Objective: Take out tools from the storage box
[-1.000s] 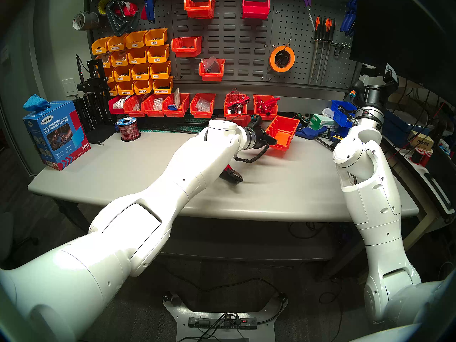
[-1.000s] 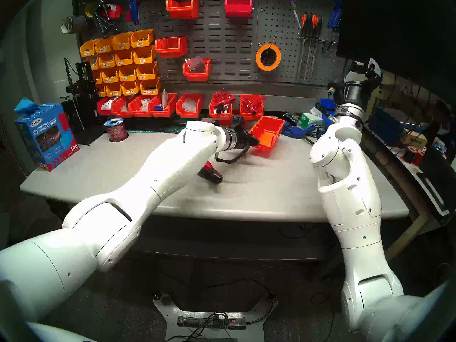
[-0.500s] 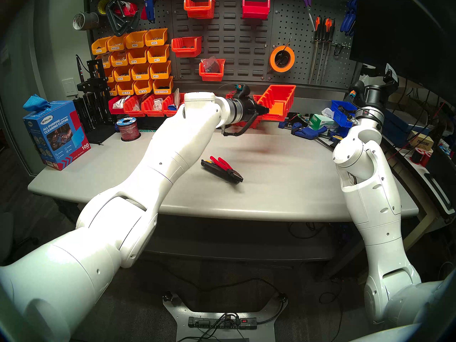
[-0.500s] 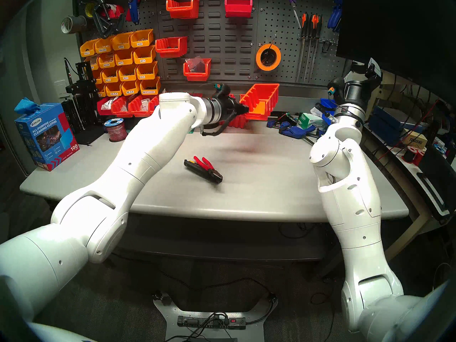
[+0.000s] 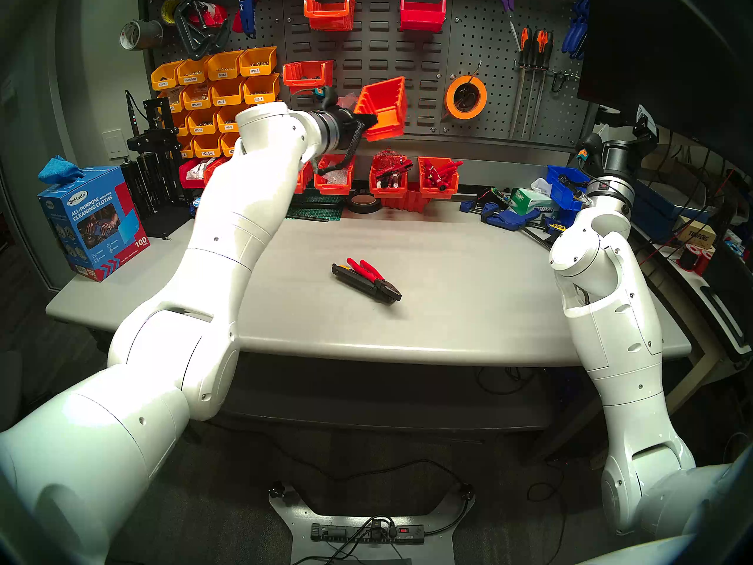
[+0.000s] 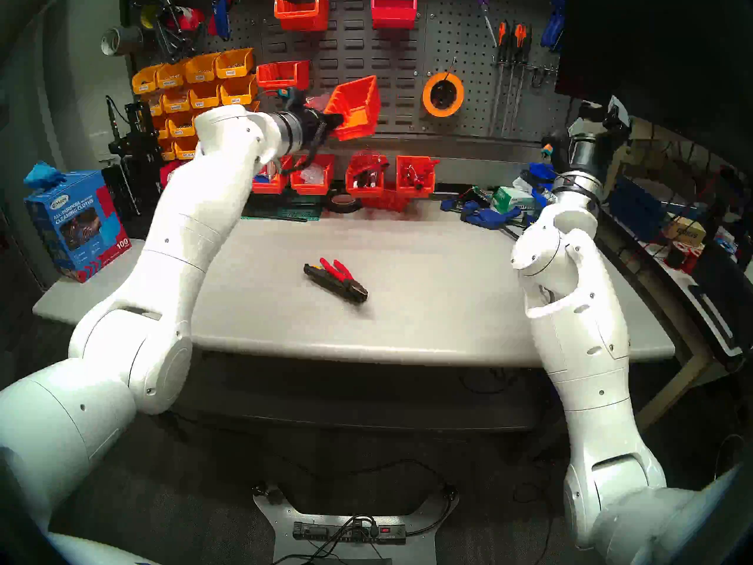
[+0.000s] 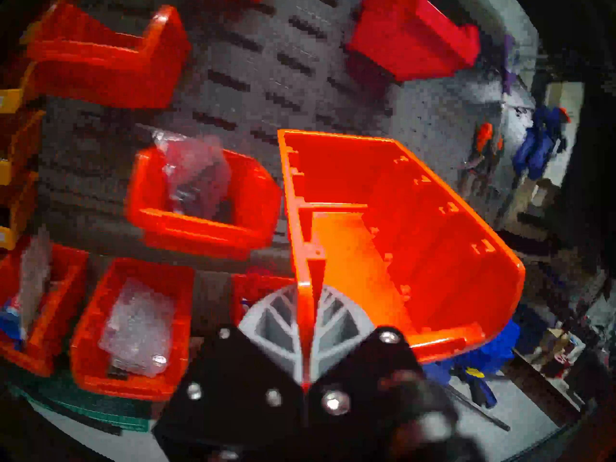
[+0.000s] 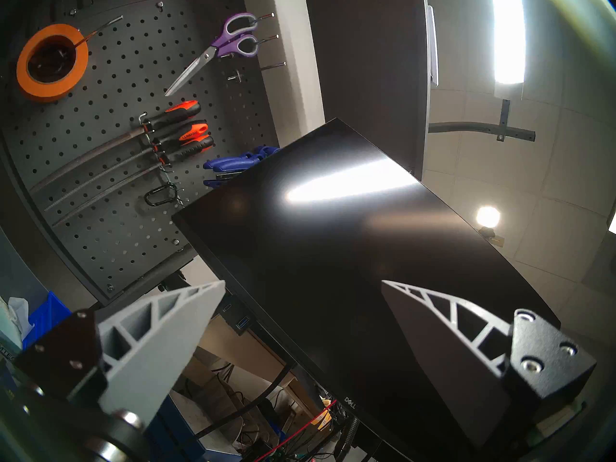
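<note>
My left gripper (image 5: 366, 117) is shut on the side wall of the orange-red storage box (image 5: 385, 107) and holds it tilted in the air, in front of the grey louvred panel. The left wrist view shows the box (image 7: 400, 234) empty, with its wall pinched between the fingers (image 7: 283, 314). The black tool with a yellow end (image 5: 358, 283) and the red-handled pliers (image 5: 368, 270) lie side by side on the grey table (image 5: 468, 299), touching, well below the box. My right gripper (image 8: 303, 283) is open and empty, raised at the far right.
A row of orange-red bins (image 5: 387, 181) stands along the table's back. Yellow labelled bins (image 5: 220, 99) hang at the left. A bin with a plastic bag (image 7: 200, 201) hangs just left of the held box. Blue clamps (image 5: 505, 217), a cloth box (image 5: 91, 221) and a monitor (image 8: 333, 251) are nearby.
My left arm lifted the storage box off the table, up and to the left toward the panel. The two tools stayed put on the table. The right arm has not moved.
</note>
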Controlling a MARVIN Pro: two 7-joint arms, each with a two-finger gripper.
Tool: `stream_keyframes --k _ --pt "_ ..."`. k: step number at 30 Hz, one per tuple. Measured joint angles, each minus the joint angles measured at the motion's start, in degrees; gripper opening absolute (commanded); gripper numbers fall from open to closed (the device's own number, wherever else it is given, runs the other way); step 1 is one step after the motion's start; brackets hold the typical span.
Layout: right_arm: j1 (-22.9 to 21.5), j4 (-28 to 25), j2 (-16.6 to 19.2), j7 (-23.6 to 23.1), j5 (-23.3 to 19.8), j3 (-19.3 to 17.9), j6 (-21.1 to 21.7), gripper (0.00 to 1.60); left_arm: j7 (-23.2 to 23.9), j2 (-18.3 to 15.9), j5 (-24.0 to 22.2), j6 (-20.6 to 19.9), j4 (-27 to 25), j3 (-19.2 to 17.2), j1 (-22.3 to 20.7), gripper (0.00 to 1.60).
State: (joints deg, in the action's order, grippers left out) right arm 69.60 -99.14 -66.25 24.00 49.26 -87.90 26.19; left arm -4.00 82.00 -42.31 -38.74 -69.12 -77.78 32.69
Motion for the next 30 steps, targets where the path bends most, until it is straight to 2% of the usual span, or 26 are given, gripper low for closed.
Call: stream_keyframes --k 3,10,21,30 --pt "0.0 0.0 0.0 0.0 0.0 0.0 0.0 1.6 -3.68 -0.42 -0.87 -1.85 -2.88 -2.63 0.92 0.0" --pt "0.0 0.0 0.0 0.0 0.0 -0.01 0.0 1.6 -10.37 -1.45 -1.68 -6.84 -8.93 -6.22 4.35 0.0" --pt "0.0 0.0 0.0 0.0 0.0 0.0 0.01 1.6 -16.09 -2.31 -3.56 -15.53 -17.37 -9.18 9.57 0.0" --pt "0.0 0.0 0.0 0.0 0.01 0.0 0.01 1.6 -20.76 -4.19 -4.19 -16.43 -23.72 -9.2 14.53 0.0"
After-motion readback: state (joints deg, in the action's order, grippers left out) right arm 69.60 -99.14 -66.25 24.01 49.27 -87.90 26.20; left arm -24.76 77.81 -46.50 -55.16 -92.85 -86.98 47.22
